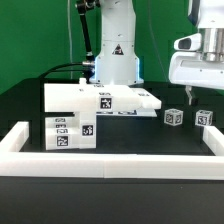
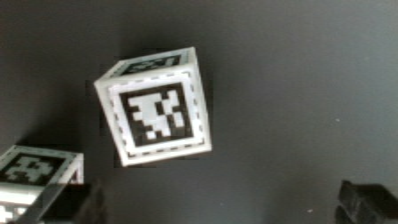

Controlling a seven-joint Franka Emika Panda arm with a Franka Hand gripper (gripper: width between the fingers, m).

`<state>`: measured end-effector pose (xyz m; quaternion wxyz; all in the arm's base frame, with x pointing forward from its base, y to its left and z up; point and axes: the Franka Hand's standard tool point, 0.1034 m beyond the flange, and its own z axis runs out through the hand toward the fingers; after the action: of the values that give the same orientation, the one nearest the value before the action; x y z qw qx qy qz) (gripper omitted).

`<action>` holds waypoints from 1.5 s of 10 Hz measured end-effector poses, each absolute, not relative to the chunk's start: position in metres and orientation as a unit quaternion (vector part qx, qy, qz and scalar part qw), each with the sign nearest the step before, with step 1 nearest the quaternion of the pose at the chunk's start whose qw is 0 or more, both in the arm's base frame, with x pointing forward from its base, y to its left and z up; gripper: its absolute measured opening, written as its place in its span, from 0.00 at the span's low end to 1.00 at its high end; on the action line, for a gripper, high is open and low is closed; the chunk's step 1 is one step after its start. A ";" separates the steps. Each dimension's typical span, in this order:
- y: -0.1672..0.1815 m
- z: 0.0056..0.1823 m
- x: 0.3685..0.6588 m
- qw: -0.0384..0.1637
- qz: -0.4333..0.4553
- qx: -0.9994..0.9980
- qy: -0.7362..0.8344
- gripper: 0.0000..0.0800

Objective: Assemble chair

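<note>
The chair parts (image 1: 70, 97) look smooth, matt white; the table (image 1: 150, 135) dark and matt; the robot arm (image 1: 118, 30), upper centre, glossy white.

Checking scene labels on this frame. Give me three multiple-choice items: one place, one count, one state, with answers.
1. In the exterior view, where do the small blocks lie relative to the big stack?
A. On that view's right of it
B. On top of it
C. Under it

2. How many small blocks lie apart from the stack?
A. One
B. Two
C. Four

3. The tool is:
A. shut on a block
B. open, holding nothing
C. closed around the stack

Answers:
1 A: both blocks sit to the exterior view's right of the stack, clear of it.
2 B: two tagged blocks lie side by side.
3 B: it hangs above the blocks with its jaws apart and nothing between them.
</note>
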<state>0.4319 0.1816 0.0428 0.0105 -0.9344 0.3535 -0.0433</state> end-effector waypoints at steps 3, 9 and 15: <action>0.181 0.038 0.427 0.006 -0.057 -0.936 0.348 0.81; 0.178 0.027 0.420 -0.007 -0.055 -0.933 0.355 0.81; 0.177 0.017 0.418 -0.021 -0.056 -0.928 0.369 0.81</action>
<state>0.4180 0.1768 0.0166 -0.0211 -0.9276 0.3688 -0.0561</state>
